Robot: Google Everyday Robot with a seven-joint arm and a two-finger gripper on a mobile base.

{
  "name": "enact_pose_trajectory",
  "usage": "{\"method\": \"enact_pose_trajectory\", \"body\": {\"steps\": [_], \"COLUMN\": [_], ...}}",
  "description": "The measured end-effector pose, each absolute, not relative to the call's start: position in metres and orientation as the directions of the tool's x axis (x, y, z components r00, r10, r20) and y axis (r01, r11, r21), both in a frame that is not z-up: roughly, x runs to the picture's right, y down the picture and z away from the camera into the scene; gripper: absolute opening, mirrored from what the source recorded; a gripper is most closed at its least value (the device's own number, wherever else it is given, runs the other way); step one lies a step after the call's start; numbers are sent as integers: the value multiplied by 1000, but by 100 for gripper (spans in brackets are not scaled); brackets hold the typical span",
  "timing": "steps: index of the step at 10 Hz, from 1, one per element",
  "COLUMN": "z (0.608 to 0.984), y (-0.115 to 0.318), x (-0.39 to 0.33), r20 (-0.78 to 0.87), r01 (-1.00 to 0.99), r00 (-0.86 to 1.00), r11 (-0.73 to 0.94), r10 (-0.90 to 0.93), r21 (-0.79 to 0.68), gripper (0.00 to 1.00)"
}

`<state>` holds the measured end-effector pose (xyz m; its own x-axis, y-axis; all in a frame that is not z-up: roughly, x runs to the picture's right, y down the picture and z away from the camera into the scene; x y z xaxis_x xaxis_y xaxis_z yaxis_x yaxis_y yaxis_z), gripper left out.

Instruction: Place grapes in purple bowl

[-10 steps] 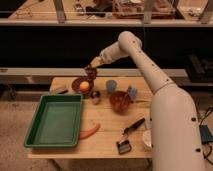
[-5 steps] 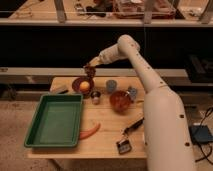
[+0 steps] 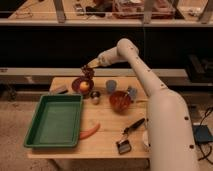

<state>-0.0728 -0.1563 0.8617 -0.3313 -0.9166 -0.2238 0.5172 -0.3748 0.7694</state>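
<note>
Lowered since before, the gripper hangs over the purple bowl, jaws pinching the grapes.

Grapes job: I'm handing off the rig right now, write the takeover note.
Gripper: at the table's far left, above the purple bowl, shut on the grapes.
Purple bowl: already holds a small orange fruit.
Done: grapes picked up and carried over the bowl.
Left: lower, open the fingers, leave the grapes in the bowl, retract.
Nearby: reddish-brown bowl, green tray.
</note>
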Motion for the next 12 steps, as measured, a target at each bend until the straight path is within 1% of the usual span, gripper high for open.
{"method": "enact_pose_trajectory", "body": {"steps": [3, 6, 7, 9, 10, 11, 12], "z": [863, 865, 866, 867, 869, 868, 868], "y": [-153, -155, -154, -153, -152, -151, -151], "x": [-85, -94, -98, -100, -102, -105, -106], "r20": [-247, -249, -248, -246, -246, -249, -251], "r01": [497, 492, 489, 485, 481, 476, 473], "r00": [-343, -347, -350, -352, -355, -358, -360], "r11": [-398, -402, -402, -400, -402, -406, -407], "r10": [-906, -904, -903, -903, -902, -900, -899], "r21": [771, 772, 774, 778, 779, 780, 781], "gripper": [0, 24, 36, 52, 64, 74, 77]}}
